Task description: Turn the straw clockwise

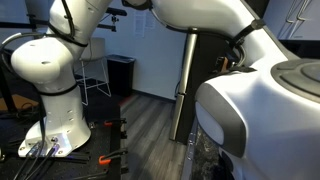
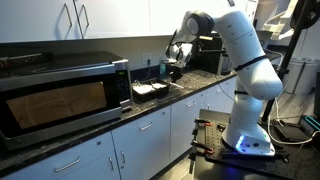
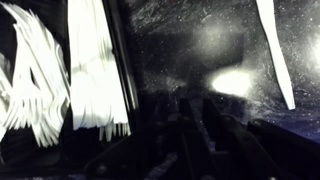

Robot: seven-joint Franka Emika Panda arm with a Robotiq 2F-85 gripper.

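Observation:
The straw is a thin white stick lying on the dark speckled counter, at the upper right of the wrist view, nearly upright in the picture and leaning slightly. My gripper hangs over the counter to the straw's left and does not touch it. Its dark fingers look close together with nothing between them, though the picture is dim and blurred. In an exterior view my gripper hovers over the counter's far end. The straw is too small to make out there.
White plastic cutlery lies bundled in a black tray left of the gripper. A microwave stands on the counter. The arm's base stands on a black mounting table beside the cabinets.

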